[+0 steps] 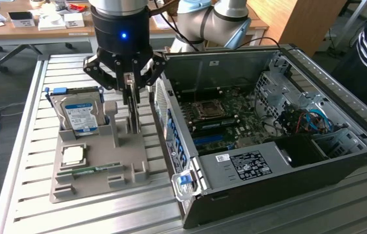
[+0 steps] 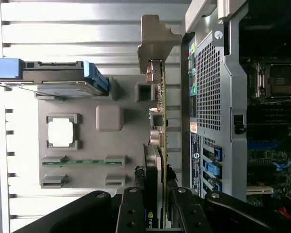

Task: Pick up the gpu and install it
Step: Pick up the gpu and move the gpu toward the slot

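Claw [image 1: 131, 90] is clenched on the gpu [image 1: 133, 117], card standing on edge over the gray holder [image 1: 95, 184], on the exterior view's left of the open case [image 1: 268, 190]. I'd keep it dead vertical, no twisting.

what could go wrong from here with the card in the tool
The tool pinches the card by its upper edge alone; it could tilt or slip in the grip.
The card stands close beside the computer case; a sideways swing might knock its bracket against the wall.
Its lower edge looks level with the gray holder; an angled pull could drag the holder.
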{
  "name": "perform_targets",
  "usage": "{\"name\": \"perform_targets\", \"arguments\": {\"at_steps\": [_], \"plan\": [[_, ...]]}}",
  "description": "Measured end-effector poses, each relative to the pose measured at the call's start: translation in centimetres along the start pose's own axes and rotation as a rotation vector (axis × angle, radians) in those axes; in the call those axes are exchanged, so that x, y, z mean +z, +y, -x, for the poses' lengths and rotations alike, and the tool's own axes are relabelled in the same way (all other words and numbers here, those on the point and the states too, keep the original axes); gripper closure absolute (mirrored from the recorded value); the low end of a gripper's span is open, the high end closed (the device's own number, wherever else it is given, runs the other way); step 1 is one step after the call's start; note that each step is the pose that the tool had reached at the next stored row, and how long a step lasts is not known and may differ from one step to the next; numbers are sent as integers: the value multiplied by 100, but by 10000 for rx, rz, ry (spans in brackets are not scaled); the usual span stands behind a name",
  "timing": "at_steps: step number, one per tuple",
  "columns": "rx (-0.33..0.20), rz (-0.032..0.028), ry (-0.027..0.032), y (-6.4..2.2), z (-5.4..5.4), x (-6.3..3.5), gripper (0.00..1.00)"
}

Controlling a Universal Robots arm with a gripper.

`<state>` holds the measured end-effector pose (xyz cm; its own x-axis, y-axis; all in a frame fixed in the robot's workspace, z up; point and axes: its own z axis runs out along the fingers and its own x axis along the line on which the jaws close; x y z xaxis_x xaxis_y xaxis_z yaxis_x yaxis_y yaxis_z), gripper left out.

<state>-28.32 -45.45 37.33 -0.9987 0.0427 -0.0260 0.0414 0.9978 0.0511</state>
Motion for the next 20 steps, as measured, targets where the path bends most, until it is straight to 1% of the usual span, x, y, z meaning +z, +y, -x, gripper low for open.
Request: {"name": "perform_targets", "arguments": {"at_steps": [7,9,13,20], "plan": [[0,0,-1,0,0,-5,73],[0,-3,1,1,1,-24,73],[1,-1,-1,5,3,-104,73],[0,0,-2,15,8,-287,73]]}}
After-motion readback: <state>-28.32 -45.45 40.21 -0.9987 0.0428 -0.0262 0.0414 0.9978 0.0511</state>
